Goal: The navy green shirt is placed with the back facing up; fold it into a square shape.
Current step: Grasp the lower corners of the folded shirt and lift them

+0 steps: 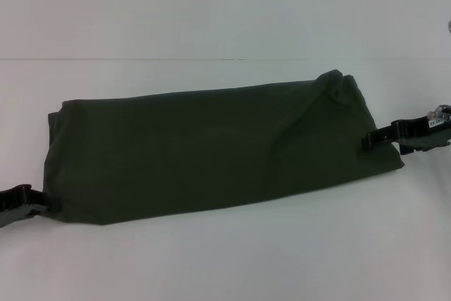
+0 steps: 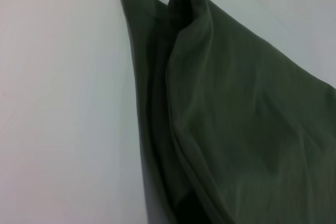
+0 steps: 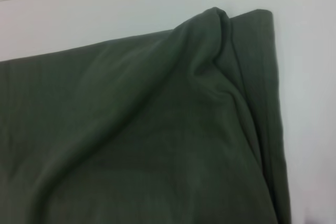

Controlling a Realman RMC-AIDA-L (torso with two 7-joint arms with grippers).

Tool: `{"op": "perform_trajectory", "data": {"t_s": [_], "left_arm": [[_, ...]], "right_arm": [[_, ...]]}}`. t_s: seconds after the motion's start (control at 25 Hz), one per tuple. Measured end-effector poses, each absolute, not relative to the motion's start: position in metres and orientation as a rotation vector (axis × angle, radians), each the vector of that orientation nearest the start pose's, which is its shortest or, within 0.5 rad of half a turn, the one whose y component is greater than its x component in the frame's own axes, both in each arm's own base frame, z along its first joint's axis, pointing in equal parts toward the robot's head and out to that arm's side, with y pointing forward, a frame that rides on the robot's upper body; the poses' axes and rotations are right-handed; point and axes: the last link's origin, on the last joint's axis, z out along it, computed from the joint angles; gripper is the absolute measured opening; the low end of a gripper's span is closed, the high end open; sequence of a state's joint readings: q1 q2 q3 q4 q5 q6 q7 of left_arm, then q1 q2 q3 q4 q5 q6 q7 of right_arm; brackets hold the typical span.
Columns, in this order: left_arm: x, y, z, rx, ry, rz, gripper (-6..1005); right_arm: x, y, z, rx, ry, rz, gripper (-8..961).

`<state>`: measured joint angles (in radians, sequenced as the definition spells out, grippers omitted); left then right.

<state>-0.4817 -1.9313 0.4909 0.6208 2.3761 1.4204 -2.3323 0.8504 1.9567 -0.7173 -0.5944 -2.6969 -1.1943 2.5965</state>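
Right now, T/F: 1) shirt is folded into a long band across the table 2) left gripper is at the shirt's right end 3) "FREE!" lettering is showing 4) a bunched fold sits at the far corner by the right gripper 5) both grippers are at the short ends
1) True. The shirt lies as a long band on the table.
2) False. The left gripper is at the shirt's left near corner.
3) False. Only plain green cloth shows; no lettering is visible.
4) True. A raised bunch sits at that far corner, close to the right gripper.
5) True. One is at each short end.
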Motion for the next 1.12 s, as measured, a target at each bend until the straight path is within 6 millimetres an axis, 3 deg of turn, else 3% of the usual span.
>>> {"op": "perform_trajectory", "data": {"t_s": [0.56,1.0,1.08,1.12], "left_arm": [[-0.364,0.32,0.062,-1.973,-1.932,-0.413,35],[-0.363,0.32,0.063,-1.975,-1.933,-0.417,34],[-0.363,0.32,0.063,-1.975,-1.933,-0.417,35],[-0.363,0.32,0.063,-1.975,-1.933,-0.417,35]], "right_arm": [[0.277,0.421,0.017,-2.08,1.644,-0.023,911],[0.285,0.416,0.02,-2.042,1.693,0.029,807],[0.286,0.415,0.021,-2.039,1.696,0.03,579],[0.287,0.415,0.021,-2.037,1.698,0.03,560]]}}
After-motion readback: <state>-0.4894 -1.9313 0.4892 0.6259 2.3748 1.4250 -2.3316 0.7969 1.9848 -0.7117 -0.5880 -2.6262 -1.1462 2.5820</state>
